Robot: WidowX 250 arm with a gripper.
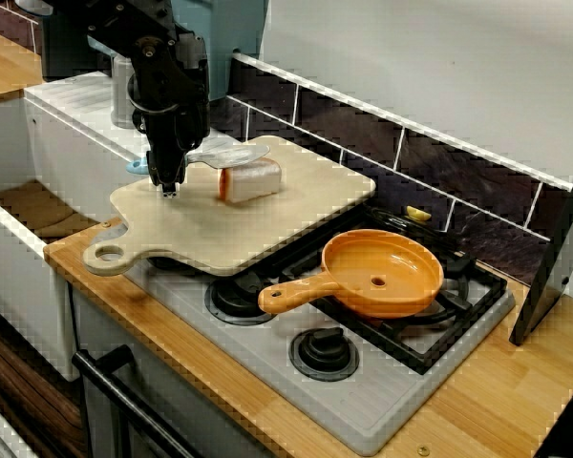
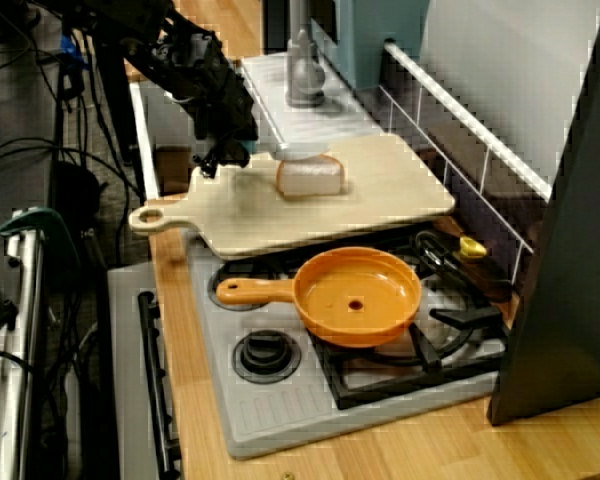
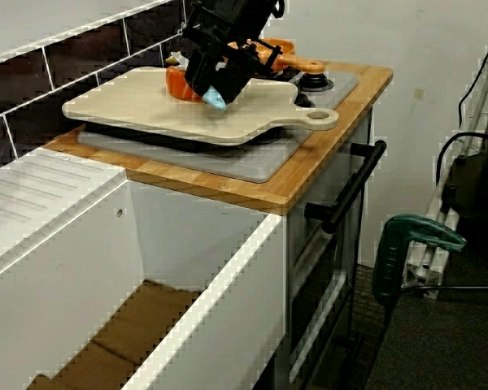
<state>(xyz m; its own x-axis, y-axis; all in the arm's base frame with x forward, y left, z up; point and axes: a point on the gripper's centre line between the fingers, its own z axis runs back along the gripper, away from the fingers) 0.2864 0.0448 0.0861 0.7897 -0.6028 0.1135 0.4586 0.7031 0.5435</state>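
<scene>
Gripper point(image 1: 169, 187) tip-down over the cutting board's point(image 1: 296, 215) far left, just left of the bread slice point(image 1: 251, 180) and apart from it. Its fingers are closed on a blue-handled knife. The knife's blade reaches to the slice.

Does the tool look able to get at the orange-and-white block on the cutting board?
Probably yes: the tool sits low over the cutting board just beside the block, with the held knife's blade reaching across between them.
</scene>
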